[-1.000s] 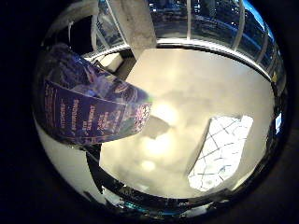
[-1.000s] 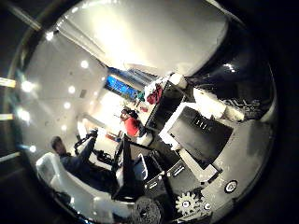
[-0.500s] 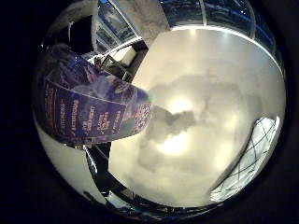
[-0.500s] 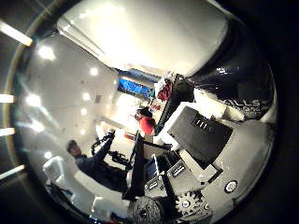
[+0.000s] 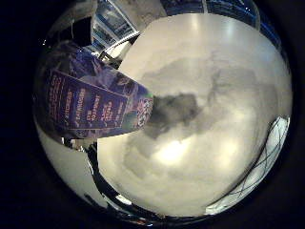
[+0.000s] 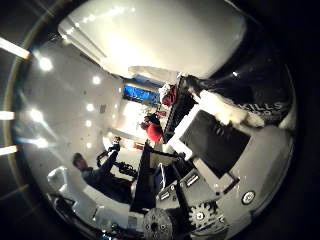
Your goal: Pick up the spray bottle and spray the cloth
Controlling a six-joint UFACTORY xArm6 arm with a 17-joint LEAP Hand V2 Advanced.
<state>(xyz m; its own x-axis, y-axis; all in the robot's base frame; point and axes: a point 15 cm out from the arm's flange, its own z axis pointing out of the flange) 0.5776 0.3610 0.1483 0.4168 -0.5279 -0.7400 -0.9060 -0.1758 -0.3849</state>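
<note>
Print on the bottle (image 5: pixel 95 100)
Rows of white lettering cover its blue side, too blurred to read.

The hand (image 6: pixel 210 165) shows in the thumb side palm view as white and black finger segments with geared parts, bent inward across the palm. They curl close around the spray bottle (image 5: pixel 90 100).

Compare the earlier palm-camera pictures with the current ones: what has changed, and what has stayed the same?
The camera has swung with the hand: the pale table surface now fills more of the view, and the white patterned cloth has slid toward its edge. The blue-labelled spray bottle stays equally close against the palm, so it remains held. Nothing was released.
</note>
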